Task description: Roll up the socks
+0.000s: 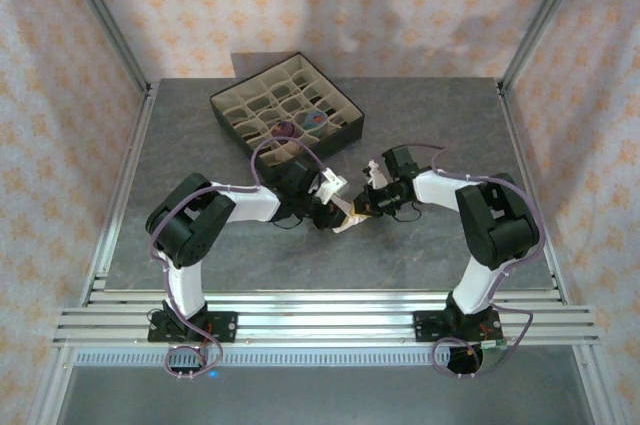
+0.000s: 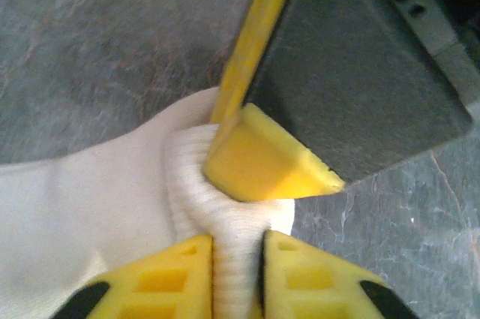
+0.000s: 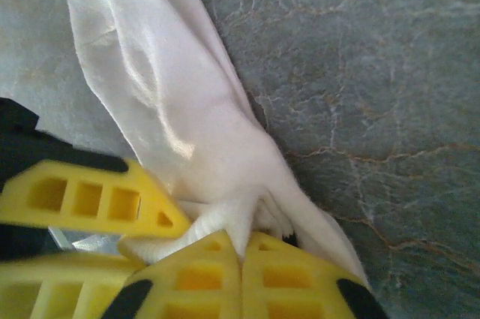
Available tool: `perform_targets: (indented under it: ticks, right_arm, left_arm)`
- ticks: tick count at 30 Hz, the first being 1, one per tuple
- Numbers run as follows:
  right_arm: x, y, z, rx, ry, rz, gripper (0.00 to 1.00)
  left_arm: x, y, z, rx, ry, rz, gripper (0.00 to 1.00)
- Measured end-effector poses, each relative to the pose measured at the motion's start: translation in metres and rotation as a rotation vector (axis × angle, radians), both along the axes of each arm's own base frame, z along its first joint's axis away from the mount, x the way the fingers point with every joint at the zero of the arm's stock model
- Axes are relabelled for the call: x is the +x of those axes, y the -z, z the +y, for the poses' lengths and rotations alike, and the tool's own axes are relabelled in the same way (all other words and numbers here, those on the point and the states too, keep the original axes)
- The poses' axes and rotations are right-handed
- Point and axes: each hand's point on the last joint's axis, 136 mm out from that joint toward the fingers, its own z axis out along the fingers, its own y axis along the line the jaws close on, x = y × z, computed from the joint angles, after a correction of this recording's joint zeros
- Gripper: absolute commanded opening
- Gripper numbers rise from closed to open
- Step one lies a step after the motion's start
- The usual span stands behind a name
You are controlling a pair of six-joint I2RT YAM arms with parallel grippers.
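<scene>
As viewed from above, white sock (image 1: 346, 221) bunched near the middle of the grey worktop (image 1: 180, 125), caught between the left gripper (image 1: 333, 210) and the right gripper (image 1: 368, 202), just in front of the dark compartment box (image 1: 228, 105).

At the left gripper: yellow fingers (image 2: 172, 281) drawn narrow, pinching a ribbed fold of the white sock's cuff between them. Smoother part of the sock spread off to one side against the worktop. One finger of the right gripper pressed onto the cuff just beyond this pinch.

At the right gripper: closed tight, nipping a small twist of the same sock at its fingertips (image 3: 202, 274), with the rest of the cloth trailing away over the stone-patterned surface.

Inside the box, in separate compartments: dark purple sock (image 1: 285, 130) and grey-blue sock (image 1: 317, 122), apart from both grippers.
</scene>
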Motion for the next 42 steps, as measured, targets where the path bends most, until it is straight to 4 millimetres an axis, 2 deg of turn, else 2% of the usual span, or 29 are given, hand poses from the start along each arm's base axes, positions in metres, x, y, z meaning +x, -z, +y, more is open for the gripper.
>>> perform_targets:
  ticks: [6, 9, 11, 15, 18, 19, 22, 29, 36, 42]
  right_arm:
    - [-0.011, 0.003, 0.007, -0.056, -0.025, 0.003, 0.00]
    - [-0.012, 0.003, 0.009, -0.078, -0.023, -0.006, 0.00]
    - [-0.013, 0.003, 0.008, -0.092, -0.021, -0.012, 0.00]
    - [-0.014, 0.002, 0.008, -0.117, -0.018, -0.022, 0.00]
    - [-0.019, 0.002, 0.007, -0.137, -0.024, -0.020, 0.00]
    - [-0.021, 0.002, 0.007, -0.144, -0.027, -0.015, 0.00]
    - [-0.027, 0.001, 0.005, -0.156, -0.034, 0.001, 0.00]
    - [-0.036, -0.002, 0.001, -0.184, -0.059, 0.037, 0.00]
    - [-0.032, -0.001, 0.002, -0.224, -0.093, 0.085, 0.00]
    - [-0.030, 0.002, 0.003, -0.244, -0.098, 0.127, 0.00]
  left_arm:
    - [-0.004, -0.018, 0.017, 0.025, -0.067, -0.025, 0.38]
    - [-0.003, -0.031, 0.027, 0.018, -0.134, -0.045, 0.37]
    - [0.001, -0.033, 0.032, 0.022, -0.186, -0.046, 0.35]
    - [0.007, -0.017, 0.043, 0.067, -0.284, -0.010, 0.31]
    - [0.011, 0.010, 0.049, 0.125, -0.337, 0.043, 0.29]
    - [0.015, 0.016, 0.049, 0.132, -0.344, 0.054, 0.29]
    - [0.036, 0.012, 0.040, 0.119, -0.361, 0.046, 0.28]
    - [0.064, 0.012, 0.013, 0.130, -0.280, 0.045, 0.27]
    - [0.071, 0.012, -0.003, 0.149, -0.137, 0.039, 0.25]
    - [0.064, 0.009, -0.003, 0.153, -0.041, 0.007, 0.30]
